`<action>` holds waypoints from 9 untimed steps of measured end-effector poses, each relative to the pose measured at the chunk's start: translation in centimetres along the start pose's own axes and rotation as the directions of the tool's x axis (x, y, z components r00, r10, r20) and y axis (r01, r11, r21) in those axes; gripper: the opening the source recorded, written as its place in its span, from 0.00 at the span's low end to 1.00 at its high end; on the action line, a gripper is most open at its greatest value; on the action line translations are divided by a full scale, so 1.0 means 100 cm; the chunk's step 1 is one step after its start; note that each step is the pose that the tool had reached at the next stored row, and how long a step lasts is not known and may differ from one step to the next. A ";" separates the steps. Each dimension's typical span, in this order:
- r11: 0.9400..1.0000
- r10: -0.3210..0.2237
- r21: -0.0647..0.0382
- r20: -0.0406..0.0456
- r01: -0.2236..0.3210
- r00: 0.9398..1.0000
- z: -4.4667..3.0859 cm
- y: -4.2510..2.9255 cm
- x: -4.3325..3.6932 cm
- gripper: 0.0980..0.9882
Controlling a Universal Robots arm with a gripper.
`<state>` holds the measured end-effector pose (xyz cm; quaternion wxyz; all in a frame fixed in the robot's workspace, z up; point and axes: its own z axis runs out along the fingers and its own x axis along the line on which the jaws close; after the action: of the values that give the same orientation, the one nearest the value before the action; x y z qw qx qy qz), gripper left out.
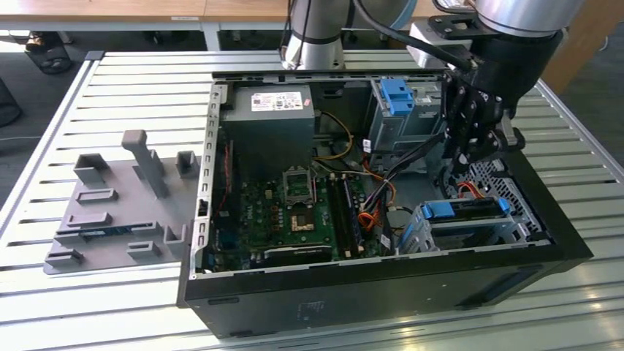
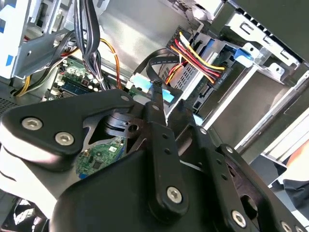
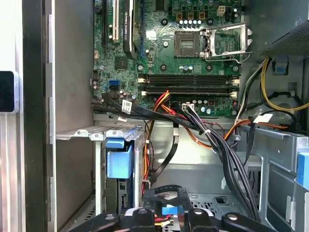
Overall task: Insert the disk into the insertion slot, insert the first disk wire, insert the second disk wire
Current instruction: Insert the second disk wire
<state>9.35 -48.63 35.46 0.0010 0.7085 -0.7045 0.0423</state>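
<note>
Gripper [image 3: 166,215] part open near wire plug [image 2: 166,94], cramped beside disk [image 1: 466,209].

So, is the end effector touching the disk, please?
Apart. In the exterior view the end effector hangs above the disk, perforated metal showing between them; the first wrist view shows it part open near a cable.

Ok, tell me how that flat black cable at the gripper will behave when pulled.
Likely floppy: the flat black cable bends in a loop near the gripper. Probably light, being a thin ribbon. Its blue connector looks rigid.
</note>
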 end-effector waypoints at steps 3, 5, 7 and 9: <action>1.000 0.001 0.002 -0.012 -0.001 1.000 0.0034 0.0002 -0.0002 0.26; 1.000 0.001 0.003 -0.021 -0.001 1.000 0.0054 0.0003 -0.0003 0.26; 1.000 0.001 0.004 -0.032 -0.001 0.999 0.0071 0.0004 -0.0005 0.26; 1.000 0.001 0.005 -0.045 -0.001 0.999 0.0088 0.0005 -0.0007 0.26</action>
<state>9.35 -48.62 34.58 0.0153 0.7070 -0.7045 0.0599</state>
